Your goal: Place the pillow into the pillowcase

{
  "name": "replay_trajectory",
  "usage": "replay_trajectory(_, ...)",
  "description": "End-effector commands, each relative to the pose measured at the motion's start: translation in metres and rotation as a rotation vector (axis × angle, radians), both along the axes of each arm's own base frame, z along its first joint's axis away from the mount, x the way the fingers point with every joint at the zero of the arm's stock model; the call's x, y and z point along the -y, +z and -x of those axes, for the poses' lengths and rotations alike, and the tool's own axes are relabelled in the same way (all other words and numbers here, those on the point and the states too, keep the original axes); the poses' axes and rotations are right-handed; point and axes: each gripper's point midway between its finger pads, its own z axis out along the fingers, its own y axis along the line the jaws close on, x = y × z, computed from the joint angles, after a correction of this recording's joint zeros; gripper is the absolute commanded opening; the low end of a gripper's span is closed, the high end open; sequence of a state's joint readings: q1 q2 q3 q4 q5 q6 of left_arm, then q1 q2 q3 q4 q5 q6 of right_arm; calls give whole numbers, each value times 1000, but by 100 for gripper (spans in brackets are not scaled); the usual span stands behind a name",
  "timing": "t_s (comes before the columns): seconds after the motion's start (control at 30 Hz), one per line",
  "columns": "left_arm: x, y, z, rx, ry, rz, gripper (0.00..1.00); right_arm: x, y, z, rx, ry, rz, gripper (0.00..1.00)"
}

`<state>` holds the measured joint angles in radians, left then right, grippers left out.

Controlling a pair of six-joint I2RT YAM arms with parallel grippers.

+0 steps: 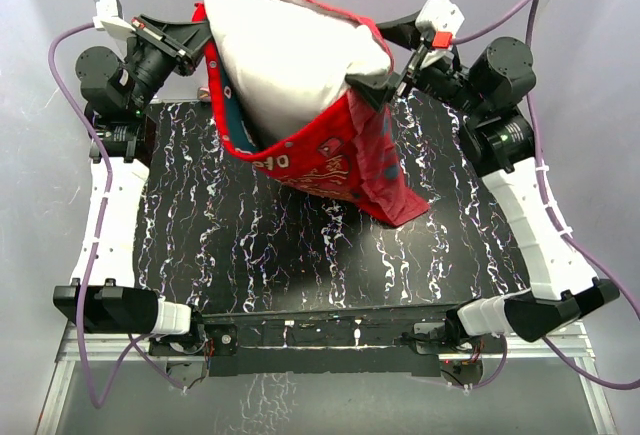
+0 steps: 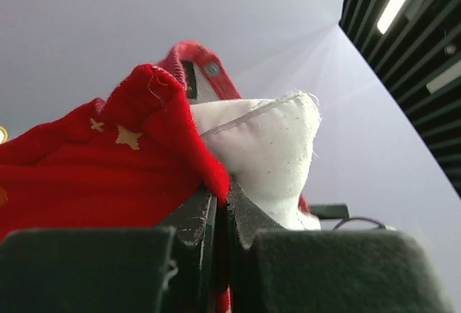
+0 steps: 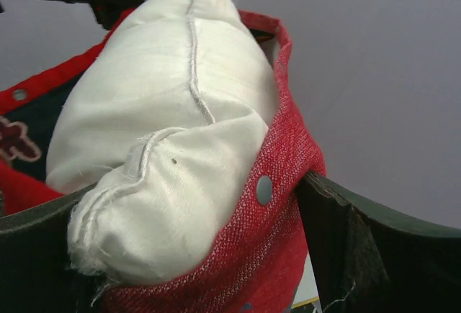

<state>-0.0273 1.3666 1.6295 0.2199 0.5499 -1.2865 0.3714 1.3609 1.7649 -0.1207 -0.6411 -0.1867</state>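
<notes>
The white pillow (image 1: 290, 55) sits partly inside the red pillowcase (image 1: 345, 160), with its upper half sticking out of the open mouth. Both are held up over the far side of the table, and the case's bottom corner hangs down to the tabletop. My left gripper (image 1: 203, 43) is shut on the case's red hem (image 2: 162, 133), beside a pillow corner (image 2: 274, 147). My right gripper (image 1: 385, 85) is open around the opposite side of the mouth. Its fingers (image 3: 360, 248) stand wide apart, with the studded red hem (image 3: 281, 183) and a pillow corner (image 3: 158, 205) between them.
The black marbled table (image 1: 250, 245) lies below, with grey walls around it. Purple cables (image 1: 75, 65) loop along both arms. The arm bases are at the near edge (image 1: 320, 335).
</notes>
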Motion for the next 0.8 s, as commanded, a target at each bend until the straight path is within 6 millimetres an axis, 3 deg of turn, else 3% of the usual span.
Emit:
replay_trajectory(0.0, -14, 47, 18, 79, 72, 108, 0, -2, -3, 55, -23, 169, 42, 99)
replay_trajectory(0.07, -14, 45, 9, 62, 72, 112, 0, 0, -15, 64, -55, 180, 59, 99)
replay_trajectory(0.23, -10, 47, -7, 51, 49, 112, 0, 14, -35, 63, -177, 97, 37, 99)
replay_trajectory(0.37, -9, 55, -11, 62, 48, 101, 0, 8, -55, 97, -269, 239, 68, 99)
replay_trajectory(0.47, -9, 62, -13, 74, 46, 101, 0, 12, -80, 103, -311, 223, 97, 99)
replay_trajectory(0.53, -8, 64, -14, 75, 43, 97, 0, 16, -76, 108, -262, 211, 112, 99)
replay_trajectory(0.67, -8, 63, -18, 63, 42, 90, 0, 9, -40, 154, -191, 406, 84, 99)
replay_trajectory(0.77, -8, 66, -21, 70, 39, 97, 0, 6, -22, 175, -170, 521, 61, 99)
